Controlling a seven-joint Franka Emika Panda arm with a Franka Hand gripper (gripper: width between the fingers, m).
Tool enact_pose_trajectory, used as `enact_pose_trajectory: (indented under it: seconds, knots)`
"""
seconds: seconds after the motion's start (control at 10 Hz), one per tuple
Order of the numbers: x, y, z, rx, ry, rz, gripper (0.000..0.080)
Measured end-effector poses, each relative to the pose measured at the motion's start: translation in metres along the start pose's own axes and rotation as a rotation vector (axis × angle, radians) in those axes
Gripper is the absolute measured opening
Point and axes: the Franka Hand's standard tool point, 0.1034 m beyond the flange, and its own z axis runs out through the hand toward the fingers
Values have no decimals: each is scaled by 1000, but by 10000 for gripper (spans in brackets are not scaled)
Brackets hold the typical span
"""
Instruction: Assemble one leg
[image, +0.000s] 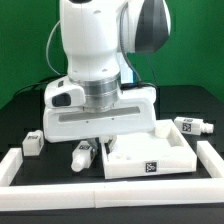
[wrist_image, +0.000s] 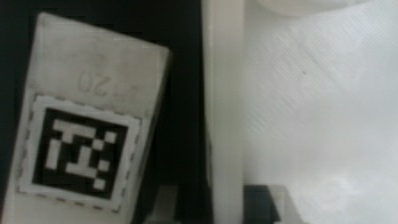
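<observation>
**A:** Where are the legs?

**B:** Three show in the exterior view, all lying on the dark table (image: 200, 105). The left leg (image: 33, 142) is near the table edge on the exterior view's left, close to the white rail (image: 60, 190) that borders the table. The middle leg (image: 83, 155) lies at an angle near the front edge, just beside a corner of the white tray (image: 130, 165). The right leg (image: 190, 125) lies on its side toward the edge on the exterior view's right, apart from the tray's far corner.

**A:** And the tray?

**B:** It lies flat near the front edge, open side up, with a square marker tag (image: 152, 167) on its front wall.

**A:** What about the tool?

**B:** The tool (image: 100, 134) hangs low over the tray's left wall, under the arm's broad white wrist. Its tips show below the wrist, and the fingers are nearly together, most likely clamped on that wall.

**A:** Does the wrist view help?

**B:** Not much. It shows a blurred white face with a black-and-white tag (wrist_image: 80, 140), then a dark gap, then another white surface. I cannot tell which parts these are.
</observation>
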Motion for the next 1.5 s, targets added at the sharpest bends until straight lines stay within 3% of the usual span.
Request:
enact_pose_trajectory:
  seconds: [0.3,0.5,0.7,0.9,1.4,1.5]
  knots:
    - [4,-2,1,0,-5,16,54]
    - [36,-7,0,-4,19,19,54]
    - [54,-11,2,-7,40,32,54]
    - [60,-23,0,-8,46,101,54]
    - [60,-23,-2,-32,29,101,54]
    - [60,-23,-2,-31,29,101,136]
